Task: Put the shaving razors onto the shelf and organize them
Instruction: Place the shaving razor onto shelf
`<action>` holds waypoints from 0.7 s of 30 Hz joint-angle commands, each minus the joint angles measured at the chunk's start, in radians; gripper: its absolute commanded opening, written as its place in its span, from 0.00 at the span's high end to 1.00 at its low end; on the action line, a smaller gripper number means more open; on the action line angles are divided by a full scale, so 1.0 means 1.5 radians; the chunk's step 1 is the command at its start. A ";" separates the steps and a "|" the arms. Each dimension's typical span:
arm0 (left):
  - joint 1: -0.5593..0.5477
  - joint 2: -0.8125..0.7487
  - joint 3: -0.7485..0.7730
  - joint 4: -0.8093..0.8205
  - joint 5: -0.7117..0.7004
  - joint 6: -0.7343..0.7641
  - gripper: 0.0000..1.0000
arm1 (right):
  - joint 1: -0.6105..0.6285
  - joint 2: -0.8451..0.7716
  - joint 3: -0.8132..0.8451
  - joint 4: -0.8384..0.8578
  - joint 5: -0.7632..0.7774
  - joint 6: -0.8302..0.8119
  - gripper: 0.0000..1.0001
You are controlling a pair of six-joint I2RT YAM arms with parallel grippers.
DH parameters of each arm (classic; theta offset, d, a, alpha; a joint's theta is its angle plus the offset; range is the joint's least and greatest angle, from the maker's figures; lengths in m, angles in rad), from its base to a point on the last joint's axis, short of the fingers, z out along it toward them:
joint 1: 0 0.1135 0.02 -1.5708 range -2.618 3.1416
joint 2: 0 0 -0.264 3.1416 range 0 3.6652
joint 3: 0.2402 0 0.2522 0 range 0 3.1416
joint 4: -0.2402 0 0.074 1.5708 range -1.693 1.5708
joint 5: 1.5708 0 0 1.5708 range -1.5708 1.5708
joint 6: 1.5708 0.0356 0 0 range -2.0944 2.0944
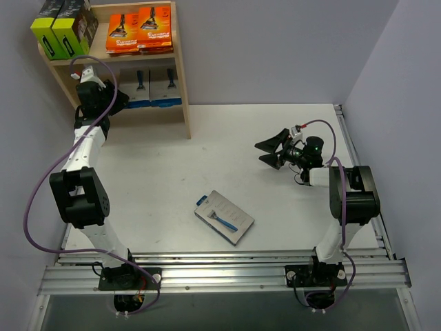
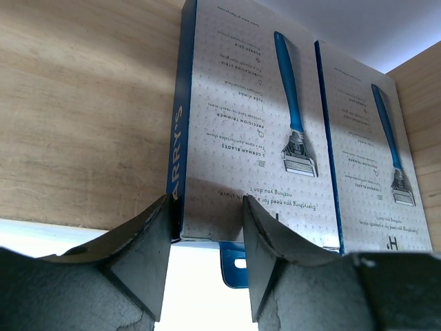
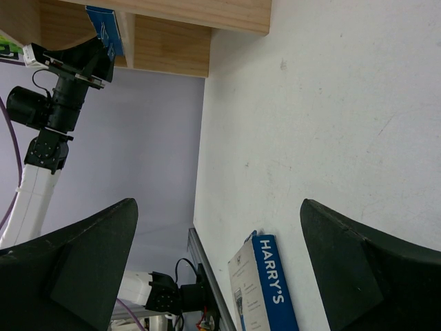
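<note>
The left tool (image 2: 207,207) is at the lower tier of the shelf (image 1: 185,103), its jaws partly apart. One finger (image 2: 148,241) sits at the blue spine of a grey card (image 2: 234,124) lying flat, and the other is in front of the card's printed face. From here I cannot tell whether it is pinching the card or only resting against it. A second grey card (image 2: 365,152) lies flat just beside the first, closer to the shelf's side panel.

On the upper tier the orange packs (image 1: 140,29) lie flat to the right. The black boxes (image 1: 62,27) with lime-green sides are at the left end.

The right tool (image 1: 270,152) hangs over the white counter (image 1: 289,207) with its jaws spread wide and nothing between them. It is well apart from the shelf. A loose grey card (image 1: 224,217) lies flat on the counter between the two arms, its blue razor face up.
</note>
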State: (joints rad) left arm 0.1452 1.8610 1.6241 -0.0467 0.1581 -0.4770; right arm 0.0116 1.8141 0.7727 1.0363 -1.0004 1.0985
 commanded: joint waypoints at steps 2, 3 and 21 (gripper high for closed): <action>-0.019 0.000 0.010 -0.013 0.005 0.030 0.53 | -0.005 -0.003 0.004 0.034 -0.020 -0.009 0.00; -0.021 0.001 0.011 -0.013 0.007 0.030 0.53 | -0.005 -0.003 0.005 0.034 -0.021 -0.009 0.00; 0.008 -0.037 0.005 -0.041 -0.023 0.034 0.13 | -0.005 -0.011 -0.003 0.032 -0.025 -0.002 0.00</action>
State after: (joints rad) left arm 0.1337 1.8576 1.6253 -0.0666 0.1097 -0.4358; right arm 0.0116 1.8141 0.7723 1.0363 -1.0039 1.0988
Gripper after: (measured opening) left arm 0.862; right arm 0.998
